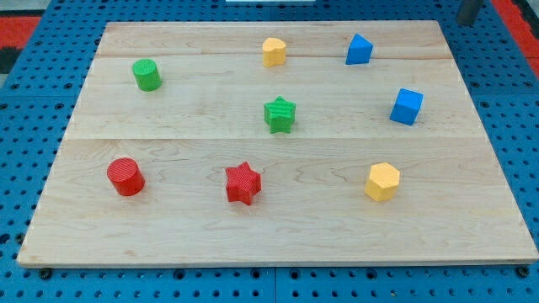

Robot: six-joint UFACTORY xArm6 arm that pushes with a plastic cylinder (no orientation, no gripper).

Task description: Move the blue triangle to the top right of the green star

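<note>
The blue triangle [359,50] stands near the top edge of the wooden board [278,240], right of centre. The green star [280,114] sits near the middle of the board, below and to the left of the triangle, well apart from it. A short piece of my dark rod shows at the view's top right corner, and my tip [463,20] is just past the board's top right corner. It is to the right of the blue triangle and slightly above it, and touches no block.
A yellow block [274,52] sits left of the triangle, above the star. A blue cube [407,107] is at the right, a yellow hexagon [382,181] at lower right. A red star [243,183], a red cylinder [126,177] and a green cylinder [146,74] stand at the left.
</note>
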